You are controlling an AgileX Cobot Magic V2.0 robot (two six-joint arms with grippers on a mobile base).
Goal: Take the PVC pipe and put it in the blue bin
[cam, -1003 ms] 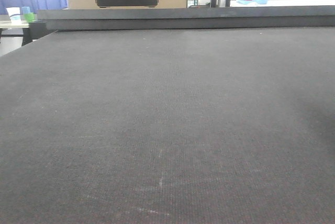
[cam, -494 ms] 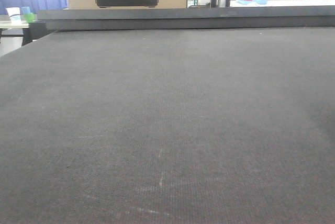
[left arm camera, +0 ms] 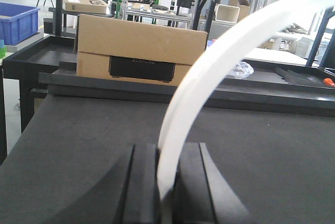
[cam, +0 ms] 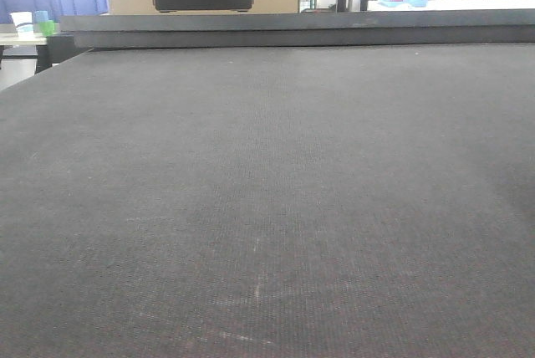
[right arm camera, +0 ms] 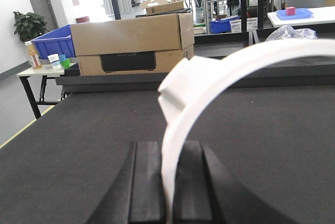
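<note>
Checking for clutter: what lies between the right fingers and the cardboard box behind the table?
Right wrist view: past the right fingers, shut on nothing, only bare dark mat and the table's raised black edge before the cardboard box.

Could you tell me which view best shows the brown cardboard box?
The right wrist view: the brown cardboard box shows front, top and side. The left wrist view has a white curved strip across its right edge; the front view crops it.

The surface point(cam: 267, 207) is showing rough, matt woven cloth. The strip point(left arm camera: 209, 64) is looking like smooth white plastic.
</note>
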